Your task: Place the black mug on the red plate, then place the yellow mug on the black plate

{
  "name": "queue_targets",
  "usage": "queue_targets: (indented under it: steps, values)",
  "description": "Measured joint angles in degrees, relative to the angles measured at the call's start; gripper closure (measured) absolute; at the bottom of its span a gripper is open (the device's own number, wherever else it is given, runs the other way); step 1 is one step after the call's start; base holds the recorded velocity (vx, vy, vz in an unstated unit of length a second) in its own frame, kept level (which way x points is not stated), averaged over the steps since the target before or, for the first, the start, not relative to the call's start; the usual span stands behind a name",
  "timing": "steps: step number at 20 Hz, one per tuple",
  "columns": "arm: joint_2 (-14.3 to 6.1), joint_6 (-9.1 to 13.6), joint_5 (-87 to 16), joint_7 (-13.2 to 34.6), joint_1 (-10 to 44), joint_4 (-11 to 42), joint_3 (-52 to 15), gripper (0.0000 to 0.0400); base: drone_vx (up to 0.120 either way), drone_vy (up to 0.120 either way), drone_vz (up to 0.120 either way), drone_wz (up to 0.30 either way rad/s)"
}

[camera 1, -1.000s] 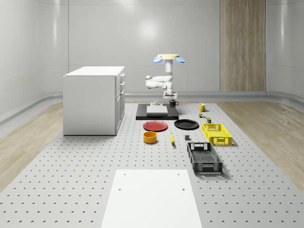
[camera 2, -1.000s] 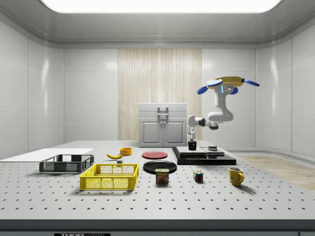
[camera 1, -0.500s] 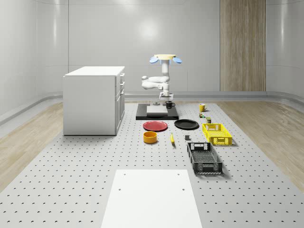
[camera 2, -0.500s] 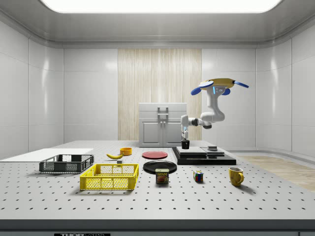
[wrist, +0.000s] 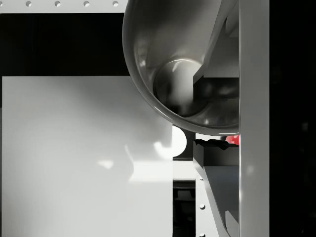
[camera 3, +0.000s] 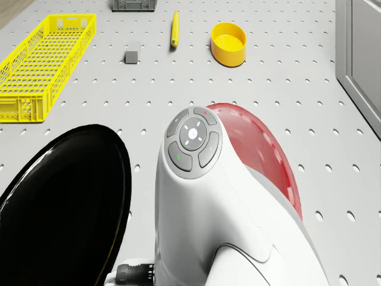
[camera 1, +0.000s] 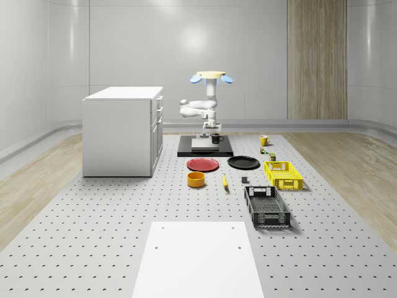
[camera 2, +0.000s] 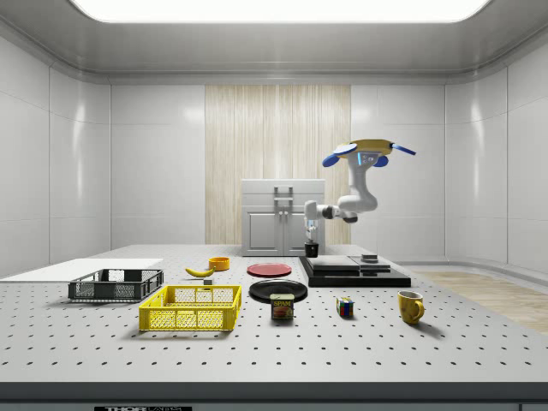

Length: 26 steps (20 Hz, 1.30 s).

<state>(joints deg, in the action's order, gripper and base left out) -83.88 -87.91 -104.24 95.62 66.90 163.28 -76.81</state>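
Since the earlier frames, drone [camera 2: 368, 151], arm and black mug [camera 2: 312, 249] have been carried toward the side view's left; in the whole-scene view the mug [camera 1: 214, 138] is now seen just above centre, still over the dark platform [camera 1: 205, 149]. The drone [camera 1: 210, 77] hovers above that platform at upper centre.

Largest first. The table [camera 1: 93, 217] is a flat grey slab with a regular grid of holes. The cabinet [camera 1: 122, 129] is a plain white box at left of centre. The platform is a low, matte black slab bearing a pale square panel.

The black plate [camera 1: 243, 162] is glossy and shallow; the red plate [camera 1: 203, 164], just to its left, is round, smooth and low-rimmed, and lies bare.

The black mug is held by the gripper [camera 2: 311, 236], clenched on its rim, clear of the table. In the wrist view the mug [wrist: 173, 59] shows a polished, curved inner wall. It is judged rigid, light and slippery, probably breakable if dropped; a pinch across the rim wall seems the soundest hold, since the handle is small.

The yellow mug [camera 1: 264, 140], at right of centre, stands alone on the table, likewise glossy and stiff.
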Motion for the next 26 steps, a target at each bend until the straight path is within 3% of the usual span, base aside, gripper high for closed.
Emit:
queue_targets:
  steps: [14,26]
  values:
    - [-1.32,-1.23,0.55,0.26,0.33,-0.07,-0.19,0.029,0.12,-0.12,0.0,0.0]
    - [-2.27,-2.12,0.95,0.45,0.56,-0.11,-0.32,0.029,0.12,-0.003,0.0,0.0]
